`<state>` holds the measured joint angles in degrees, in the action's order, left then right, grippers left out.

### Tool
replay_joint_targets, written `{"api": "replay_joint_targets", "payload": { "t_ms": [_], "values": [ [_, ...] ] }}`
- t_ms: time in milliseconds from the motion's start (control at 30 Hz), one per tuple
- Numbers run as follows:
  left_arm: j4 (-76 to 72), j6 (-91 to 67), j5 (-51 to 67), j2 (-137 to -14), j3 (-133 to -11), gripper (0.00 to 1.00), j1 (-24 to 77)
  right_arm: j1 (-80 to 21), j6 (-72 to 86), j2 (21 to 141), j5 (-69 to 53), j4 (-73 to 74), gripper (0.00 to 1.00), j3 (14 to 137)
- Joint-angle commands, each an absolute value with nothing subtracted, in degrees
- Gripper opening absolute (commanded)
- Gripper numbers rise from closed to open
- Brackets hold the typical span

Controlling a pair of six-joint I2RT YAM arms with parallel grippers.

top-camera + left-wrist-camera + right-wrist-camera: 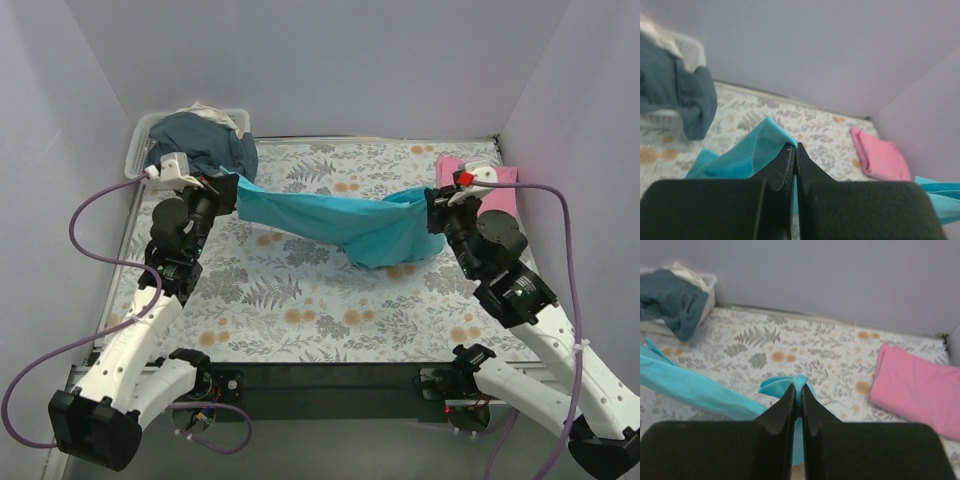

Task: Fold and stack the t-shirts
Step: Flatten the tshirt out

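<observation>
From above, the turquoise t-shirt (340, 222) hangs stretched above the far half of the floral table (300, 300). The left gripper (228, 190) holds its left end and the right gripper (432, 206) its right end, with the cloth sagging lowest near the right. The pink t-shirt (506, 182) lies folded at the far right. A clear bin (134, 152) of dark clothes sits far left.

In the left wrist view, the jaws are pressed together on a turquoise fold.

In the right wrist view, the jaws pinch a bunched corner.

The cloth looks light and limp and will probably droop and twist. Holds at the hem or shoulder corners should let it lie flat.
</observation>
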<state>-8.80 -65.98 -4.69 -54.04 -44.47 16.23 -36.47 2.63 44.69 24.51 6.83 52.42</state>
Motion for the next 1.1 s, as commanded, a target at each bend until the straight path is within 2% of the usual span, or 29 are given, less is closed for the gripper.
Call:
{"api": "replay_joint_targets", "payload": {
  "t_ms": [0, 300, 533, 700, 900, 1033, 1067],
  "values": [
    [-8.08, -66.35, -0.27, -49.23, -50.78, 0.00, 15.91, -37.44, -2.54, 42.45, 27.16, 5.98, 0.01, 59.66],
    [-1.50, -66.62, 7.46, -49.75, -66.61, 0.00, 15.91, -37.44, -10.89, 45.26, 24.79, 9.93, 0.01, 81.27],
    [-0.53, -68.47, 12.39, -47.73, -71.28, 0.00, 15.91, -37.44, -12.22, 45.26, 21.97, 11.16, 0.01, 88.32],
    [-0.53, -68.64, 11.17, -49.74, -69.62, 0.00, 15.91, -37.44, -13.27, 48.07, 25.39, 10.12, 0.01, 85.09],
    [-0.79, -65.31, 4.06, -62.80, -69.60, 0.00, 15.82, -36.92, -15.02, 53.78, 31.28, 3.45, 0.01, 78.50],
    [-3.60, -63.72, 2.64, -71.79, -71.88, 0.00, 15.47, -31.31, -12.50, 59.93, 25.16, 0.62, 0.01, 78.22],
    [-4.13, -63.37, 2.64, -73.72, -72.85, 0.00, 15.21, -27.11, -11.26, 62.81, 22.70, 0.44, 0.01, 78.48]
  ]
}}
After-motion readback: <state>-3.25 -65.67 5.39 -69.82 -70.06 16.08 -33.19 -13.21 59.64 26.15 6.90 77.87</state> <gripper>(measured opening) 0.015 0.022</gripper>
